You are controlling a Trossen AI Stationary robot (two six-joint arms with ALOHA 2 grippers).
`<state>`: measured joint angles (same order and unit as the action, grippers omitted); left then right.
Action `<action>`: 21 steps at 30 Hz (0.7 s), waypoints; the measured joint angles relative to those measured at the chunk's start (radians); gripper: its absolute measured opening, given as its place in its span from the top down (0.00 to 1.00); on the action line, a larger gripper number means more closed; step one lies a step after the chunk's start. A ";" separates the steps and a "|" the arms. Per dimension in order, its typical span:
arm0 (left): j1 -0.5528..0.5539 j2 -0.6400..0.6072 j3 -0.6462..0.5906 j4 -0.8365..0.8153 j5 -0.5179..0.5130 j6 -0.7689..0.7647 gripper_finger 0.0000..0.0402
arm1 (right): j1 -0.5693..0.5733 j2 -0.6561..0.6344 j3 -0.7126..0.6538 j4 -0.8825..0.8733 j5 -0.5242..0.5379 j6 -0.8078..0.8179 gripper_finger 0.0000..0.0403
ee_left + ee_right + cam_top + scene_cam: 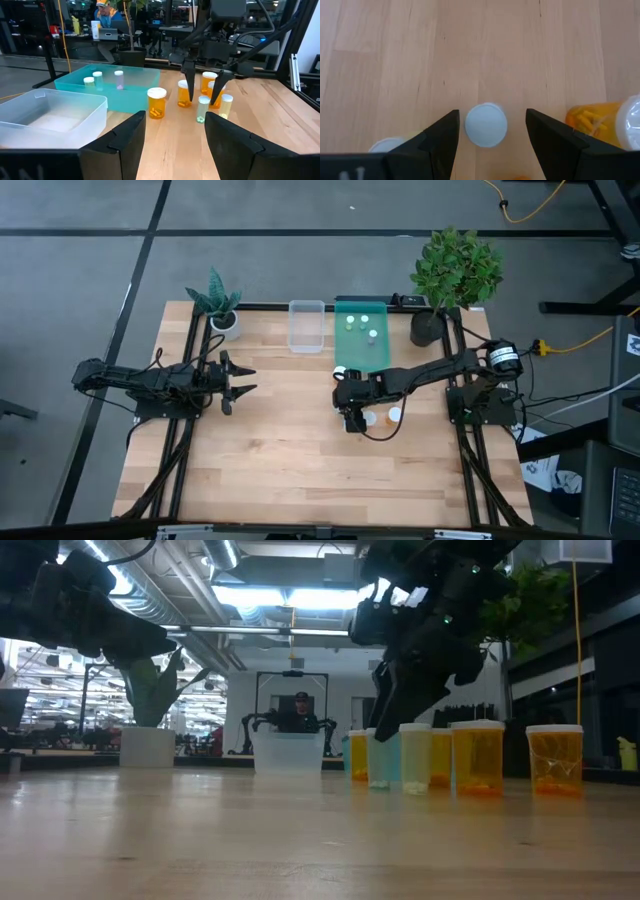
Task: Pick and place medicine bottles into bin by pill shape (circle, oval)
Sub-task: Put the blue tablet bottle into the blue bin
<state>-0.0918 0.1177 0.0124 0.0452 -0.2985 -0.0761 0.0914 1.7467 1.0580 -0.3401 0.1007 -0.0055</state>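
Note:
Several medicine bottles with white caps stand in a cluster right of the table's middle: orange ones and pale ones. My right gripper hangs open over the cluster, pointing down. Its fingers stand on either side of a pale bottle's white cap and above it, without touching. Three small pale bottles stand in the teal bin. The clear bin beside it holds nothing. My left gripper is open and empty at the table's left.
An orange bottle and another white cap stand close to my right gripper's fingers. Two potted plants stand at the far edge on either side of the bins. A person sits beyond the table.

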 joint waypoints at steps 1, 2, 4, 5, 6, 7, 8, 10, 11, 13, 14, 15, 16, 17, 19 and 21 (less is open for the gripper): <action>0.000 0.000 0.000 0.000 0.000 0.000 0.51 | 0.000 0.001 0.000 -0.001 -0.002 0.000 0.43; 0.000 0.000 0.000 0.000 0.000 0.000 0.51 | 0.000 0.001 0.000 -0.003 -0.012 0.000 0.43; 0.000 0.000 0.000 0.000 0.000 0.000 0.51 | 0.000 0.001 0.000 0.002 -0.023 0.000 0.43; 0.000 0.000 0.000 0.000 0.000 0.000 0.51 | 0.000 0.001 0.000 0.001 -0.023 0.000 0.43; 0.000 0.000 0.000 0.000 0.000 0.000 0.51 | 0.000 0.001 0.000 0.001 -0.023 0.000 0.43; 0.000 0.000 0.000 0.000 0.000 0.000 0.51 | 0.000 0.001 0.000 0.001 -0.023 0.000 0.43; 0.000 0.000 0.000 0.000 0.000 0.000 0.51 | 0.000 0.001 0.000 0.002 -0.023 0.000 0.43; 0.000 0.000 0.000 0.000 0.000 0.000 0.51 | -0.001 0.001 0.000 0.001 -0.023 0.002 0.44; 0.000 0.000 0.000 0.000 0.000 0.000 0.51 | -0.001 0.001 0.000 0.001 -0.023 0.002 0.46; 0.000 0.000 0.000 0.000 0.000 0.000 0.51 | -0.001 0.001 0.000 0.001 -0.023 0.003 0.49; 0.000 0.000 0.000 0.000 0.000 0.000 0.51 | -0.001 0.001 0.000 0.001 -0.023 0.003 0.51; 0.000 0.000 0.000 0.000 0.000 0.000 0.51 | -0.001 0.001 0.000 0.001 -0.023 0.004 0.54; 0.000 0.000 0.000 0.000 0.000 0.000 0.51 | -0.001 0.001 0.000 0.001 -0.023 0.004 0.56; 0.000 0.000 0.000 0.000 0.000 0.000 0.51 | -0.001 0.001 0.000 0.001 -0.023 0.004 0.59; 0.000 0.000 0.000 0.000 0.000 0.000 0.51 | -0.001 0.001 0.000 0.001 -0.023 0.010 0.65; 0.000 0.000 0.000 0.000 0.000 0.000 0.51 | -0.001 0.001 0.000 0.002 -0.023 0.033 0.70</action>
<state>-0.0920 0.1175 0.0124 0.0449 -0.2985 -0.0758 0.0902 1.7477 1.0580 -0.3382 0.0776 0.0272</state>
